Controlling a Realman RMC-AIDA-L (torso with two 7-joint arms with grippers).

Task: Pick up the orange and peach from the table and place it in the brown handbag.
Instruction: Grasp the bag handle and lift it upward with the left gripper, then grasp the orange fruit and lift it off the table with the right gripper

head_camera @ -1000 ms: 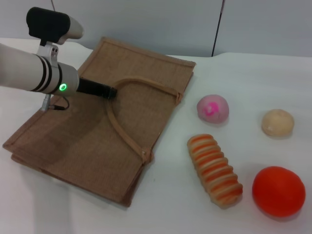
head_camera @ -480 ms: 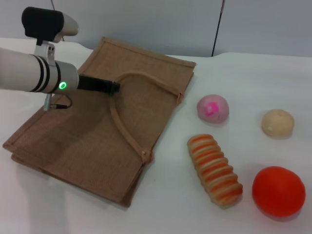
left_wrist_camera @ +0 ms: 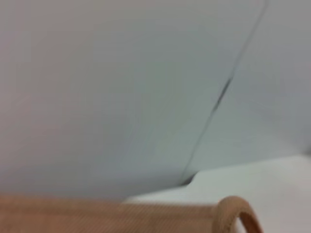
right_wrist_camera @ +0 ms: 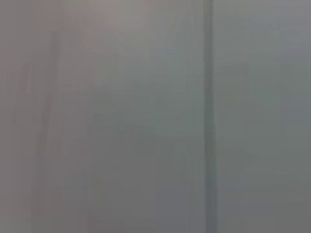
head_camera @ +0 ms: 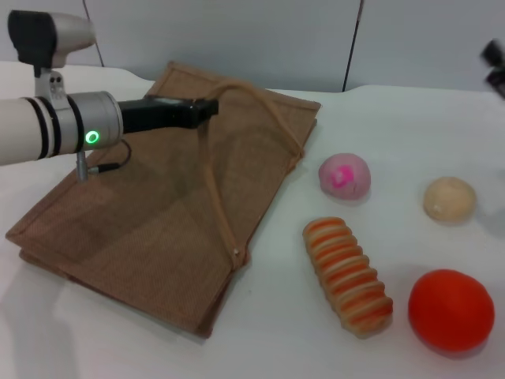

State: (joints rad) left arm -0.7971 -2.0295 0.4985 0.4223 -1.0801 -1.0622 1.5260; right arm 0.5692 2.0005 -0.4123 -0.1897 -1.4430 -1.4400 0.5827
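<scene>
The brown handbag lies flat on the white table at the left. My left gripper is above its far part, shut on one strap handle and holding it lifted off the bag. The strap and the bag's fabric also show in the left wrist view. The pink peach sits right of the bag. The orange sits at the front right. A dark part of my right gripper shows at the far right edge, well above the fruits.
A long orange-and-cream striped ridged piece lies between the bag and the orange. A plain beige ball sits right of the peach. A grey wall stands behind the table. The right wrist view shows only that wall.
My left gripper has risen and moved right with the strap handle, pulling the loop up off the bag. A dark part of my right arm has come into view at the right edge.
</scene>
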